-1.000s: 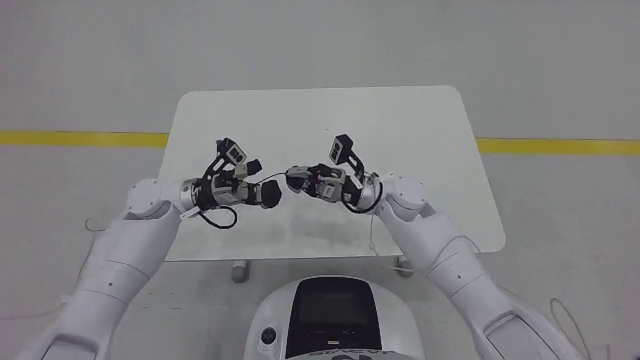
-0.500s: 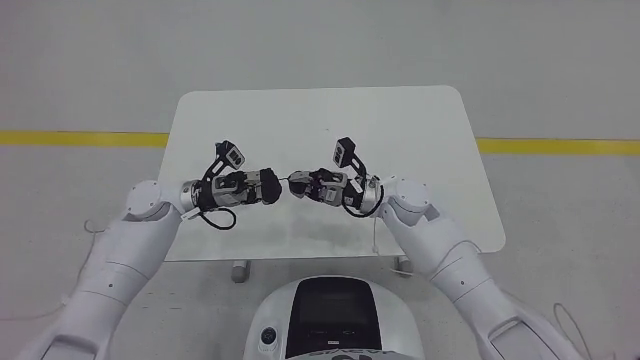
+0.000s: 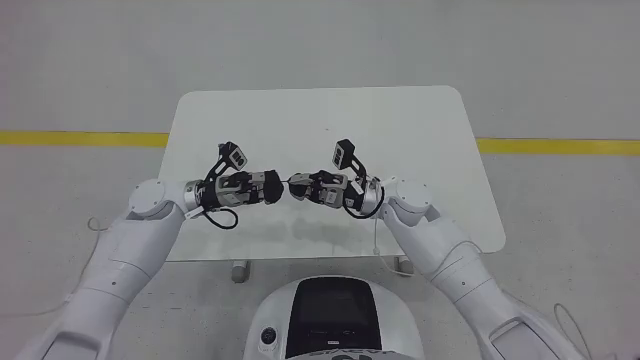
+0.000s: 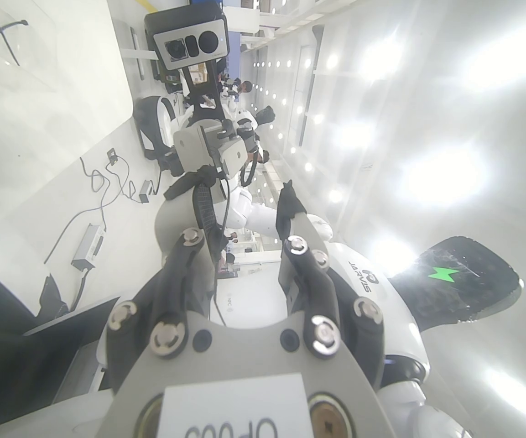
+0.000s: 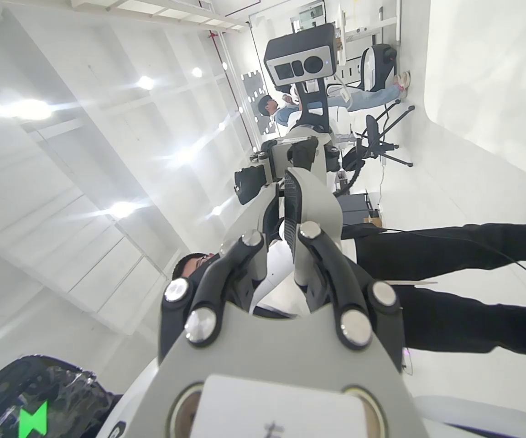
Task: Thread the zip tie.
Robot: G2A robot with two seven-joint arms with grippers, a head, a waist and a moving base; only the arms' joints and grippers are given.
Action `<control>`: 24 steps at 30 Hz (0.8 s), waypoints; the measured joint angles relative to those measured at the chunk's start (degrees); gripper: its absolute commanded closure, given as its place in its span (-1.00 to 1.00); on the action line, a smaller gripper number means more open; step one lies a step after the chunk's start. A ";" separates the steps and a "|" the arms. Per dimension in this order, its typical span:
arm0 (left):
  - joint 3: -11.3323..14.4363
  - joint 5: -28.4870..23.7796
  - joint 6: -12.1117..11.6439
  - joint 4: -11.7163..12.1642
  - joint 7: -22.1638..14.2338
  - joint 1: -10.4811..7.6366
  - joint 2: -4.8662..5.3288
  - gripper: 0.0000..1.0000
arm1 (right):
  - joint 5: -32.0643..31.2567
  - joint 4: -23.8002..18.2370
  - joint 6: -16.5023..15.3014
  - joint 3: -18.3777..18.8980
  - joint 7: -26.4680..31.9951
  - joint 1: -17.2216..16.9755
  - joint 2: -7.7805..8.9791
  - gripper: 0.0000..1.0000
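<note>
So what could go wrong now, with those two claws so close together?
The left gripper and right gripper sit nearly tip to tip above the table, so a slight misalignment could knock them together. The left gripper's fingers are spread, so anything passed across might miss and drop.

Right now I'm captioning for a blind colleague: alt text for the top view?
The left claw and right claw nearly touch, tip to tip, above the near half of a white table. Yellow floor lines run beyond it.

My arms (image 3: 120, 260) are glossy white shells; left gripper (image 4: 244, 193) and right gripper (image 5: 283, 184) carry black links, grey plates, silver screws; black cables (image 3: 222, 222) at my wrists.
</note>
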 measured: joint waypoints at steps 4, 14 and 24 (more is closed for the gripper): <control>0.29 0.15 -0.04 0.34 0.07 -0.35 -0.10 0.54 | -0.12 0.19 -0.16 -0.13 -0.40 0.03 0.02 1.00; 0.63 0.55 -0.18 1.08 0.05 -0.91 -0.21 0.72 | -0.14 -0.21 -0.01 -0.44 0.00 0.03 0.14 1.00; 0.80 0.84 0.00 1.53 0.07 -1.22 -0.24 0.78 | 0.49 -0.10 0.13 -0.97 0.11 0.37 0.09 1.00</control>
